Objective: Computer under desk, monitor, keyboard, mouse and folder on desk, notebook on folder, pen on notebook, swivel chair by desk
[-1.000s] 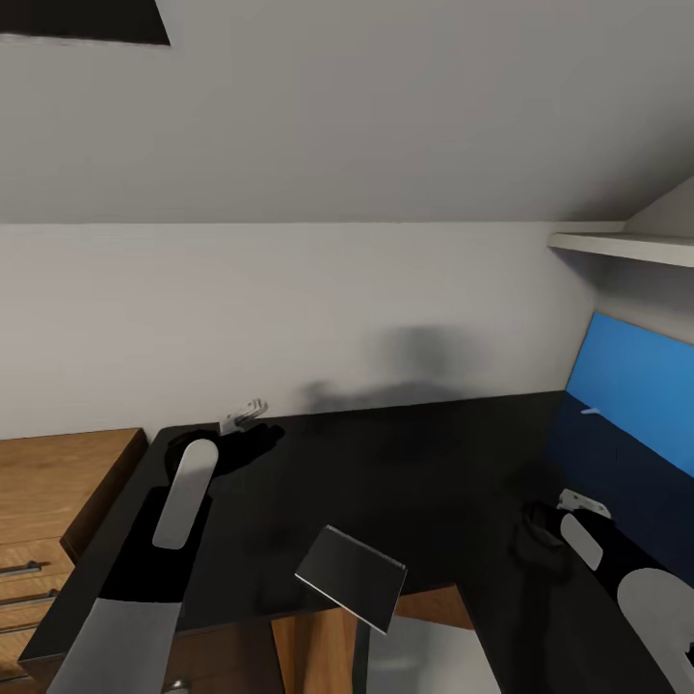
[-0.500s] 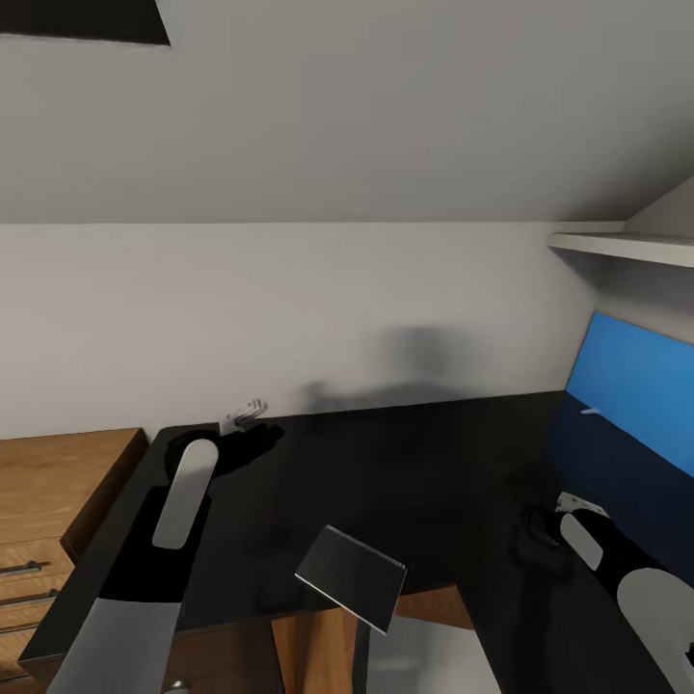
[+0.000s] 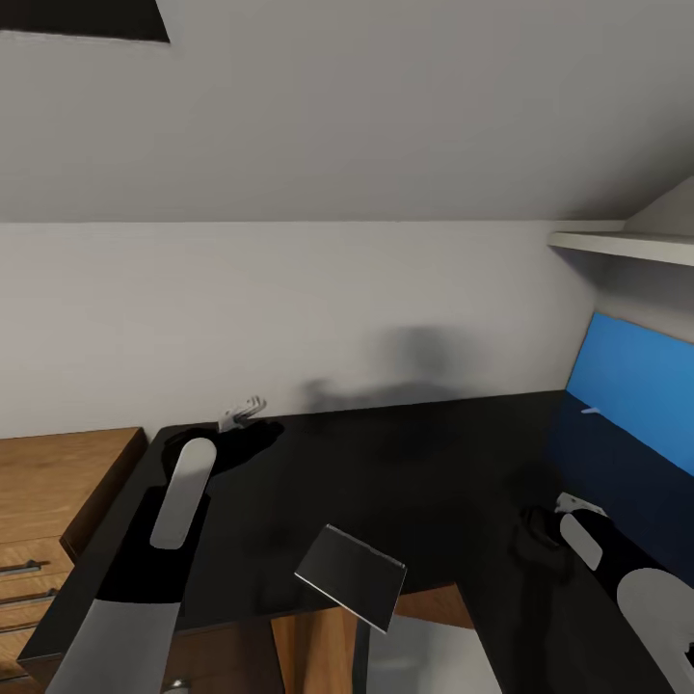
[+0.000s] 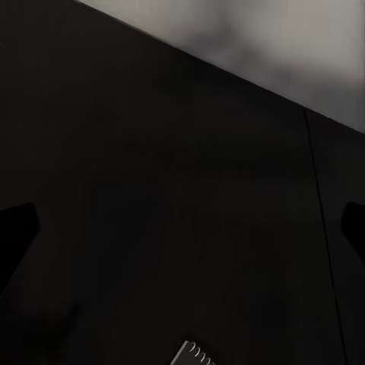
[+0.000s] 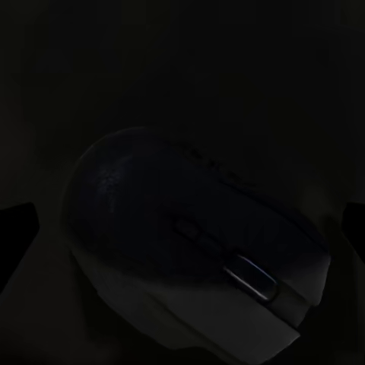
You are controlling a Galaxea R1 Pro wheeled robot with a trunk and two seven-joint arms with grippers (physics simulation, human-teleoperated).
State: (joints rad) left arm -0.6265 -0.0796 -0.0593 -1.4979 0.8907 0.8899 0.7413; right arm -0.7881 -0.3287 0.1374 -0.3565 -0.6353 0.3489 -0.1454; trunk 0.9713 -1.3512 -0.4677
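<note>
Apparently readying a grasp, the right jaws (image 3: 576, 503) hovered spread over the dark rounded mouse (image 5: 190, 243) on the glossy black tabletop (image 3: 386, 463); the left jaws (image 3: 243, 412) were also spread.

1. A plain pale grey wall (image 3: 289, 308) fills the middle of the frame, with a soft dark shadow right of centre.
2. Above it a sloped off-white ceiling (image 3: 366, 106) — a dark rectangular opening (image 3: 82, 19) sits at upper left.
3. A white wall shelf (image 3: 627, 246) juts in at the right edge.
4. A light-wood drawer chest (image 3: 53, 492) stands at lower left — dark handles show on its front.
</note>
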